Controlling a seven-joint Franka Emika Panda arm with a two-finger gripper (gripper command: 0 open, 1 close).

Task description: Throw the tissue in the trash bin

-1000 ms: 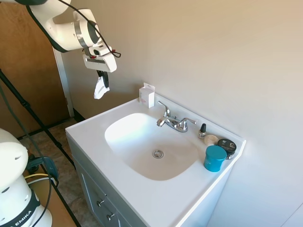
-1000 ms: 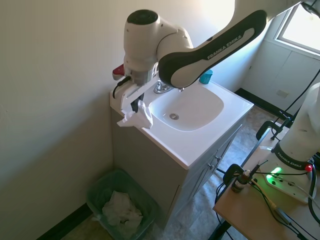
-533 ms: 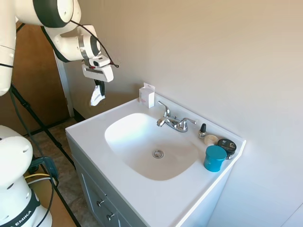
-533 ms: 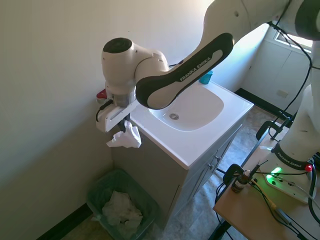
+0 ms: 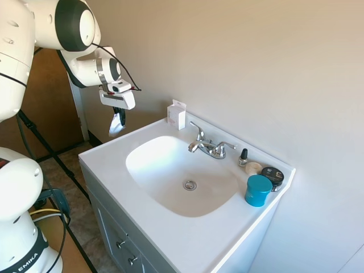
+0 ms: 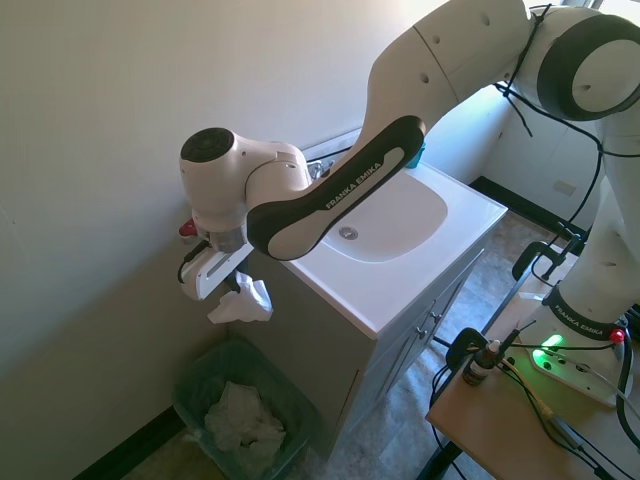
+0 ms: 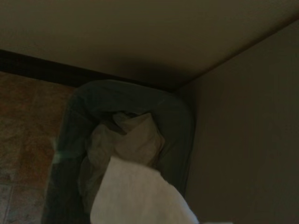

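Second exterior view: one gripper (image 6: 232, 287) pinching one tissue (image 6: 241, 303); one trash bin (image 6: 195, 377) below

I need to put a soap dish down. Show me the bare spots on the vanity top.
Bare: the white counter along the front edge and the left end. Crowded: the back right corner, with teal cup, black jar, small bottle.

**Tissue hanging over the bin**

The tissue (image 6: 240, 302), a crumpled white paper wad with loose folds, hangs from the claw (image 6: 232, 285) off the vanity's end, in the air. The trash bin (image 6: 195, 375), dark green and open-topped, sits on the floor at its 6 o'clock, white crumpled paper already inside.
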